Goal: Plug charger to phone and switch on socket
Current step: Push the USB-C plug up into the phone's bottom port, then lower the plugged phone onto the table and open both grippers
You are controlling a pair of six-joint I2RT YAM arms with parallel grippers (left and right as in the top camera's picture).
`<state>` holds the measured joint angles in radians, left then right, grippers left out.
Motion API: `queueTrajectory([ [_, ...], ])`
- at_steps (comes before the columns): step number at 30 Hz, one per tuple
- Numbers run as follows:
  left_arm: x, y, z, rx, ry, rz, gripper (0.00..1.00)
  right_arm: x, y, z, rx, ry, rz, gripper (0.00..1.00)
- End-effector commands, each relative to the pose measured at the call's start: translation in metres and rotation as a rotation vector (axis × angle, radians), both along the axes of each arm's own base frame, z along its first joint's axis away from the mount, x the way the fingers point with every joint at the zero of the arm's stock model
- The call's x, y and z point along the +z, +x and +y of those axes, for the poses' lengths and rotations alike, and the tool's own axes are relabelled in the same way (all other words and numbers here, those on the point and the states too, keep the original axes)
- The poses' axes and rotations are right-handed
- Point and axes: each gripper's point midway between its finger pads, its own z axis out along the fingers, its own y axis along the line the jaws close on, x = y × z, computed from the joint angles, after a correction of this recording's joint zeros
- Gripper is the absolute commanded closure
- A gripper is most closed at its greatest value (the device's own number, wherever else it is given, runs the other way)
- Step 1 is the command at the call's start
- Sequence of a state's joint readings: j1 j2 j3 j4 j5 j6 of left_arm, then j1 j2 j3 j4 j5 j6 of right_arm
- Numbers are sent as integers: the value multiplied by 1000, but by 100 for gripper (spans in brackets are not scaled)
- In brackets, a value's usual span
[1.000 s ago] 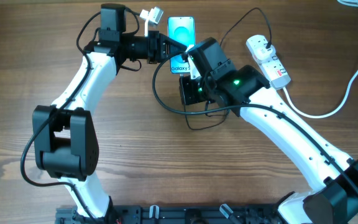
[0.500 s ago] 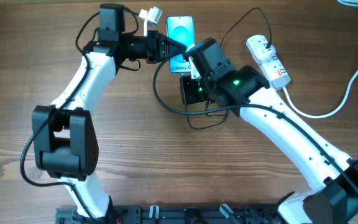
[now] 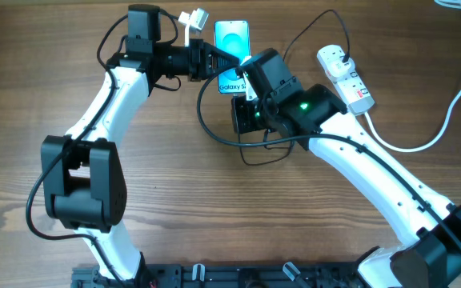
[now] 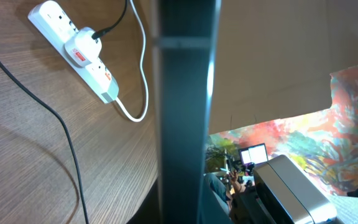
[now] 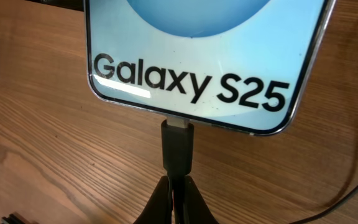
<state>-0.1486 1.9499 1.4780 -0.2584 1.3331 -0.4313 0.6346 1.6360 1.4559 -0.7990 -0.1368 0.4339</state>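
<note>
The phone (image 3: pixel 233 36) is held up above the table, cyan screen facing forward; in the right wrist view (image 5: pixel 204 37) it reads "Galaxy S25". My left gripper (image 3: pixel 217 64) is shut on the phone's left edge; the left wrist view shows the phone edge-on as a dark bar (image 4: pixel 182 112). My right gripper (image 5: pixel 176 180) is shut on the charger's black plug (image 5: pixel 177 143), whose tip sits in the phone's bottom port. The charger's thin black cable (image 3: pixel 330 12) runs to a white adapter (image 3: pixel 334 60) in the socket (image 3: pixel 357 90), a white power strip at the back right.
The strip's thick white cord (image 3: pixel 422 140) curves off to the right edge. The black cable loops on the wood below the right gripper. The left wrist view shows the strip (image 4: pixel 55 18), adapter (image 4: pixel 82 48) and cable (image 4: pixel 67 143).
</note>
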Motion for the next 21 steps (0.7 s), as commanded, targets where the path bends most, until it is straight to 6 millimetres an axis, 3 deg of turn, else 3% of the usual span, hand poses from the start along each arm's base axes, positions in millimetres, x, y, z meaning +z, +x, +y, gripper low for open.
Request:
queueTrajectory([
  [1,22,-9,0,-35,-36,-46,96,24,11,1,-30,33,-75,96],
  [9,21,-10,0,-41,-34,-67,96,40,16,4,-31,53,-112,96],
  [21,22,-18,0,-68,-54,-23,96,47,30,-1,-54,34,-179,96],
])
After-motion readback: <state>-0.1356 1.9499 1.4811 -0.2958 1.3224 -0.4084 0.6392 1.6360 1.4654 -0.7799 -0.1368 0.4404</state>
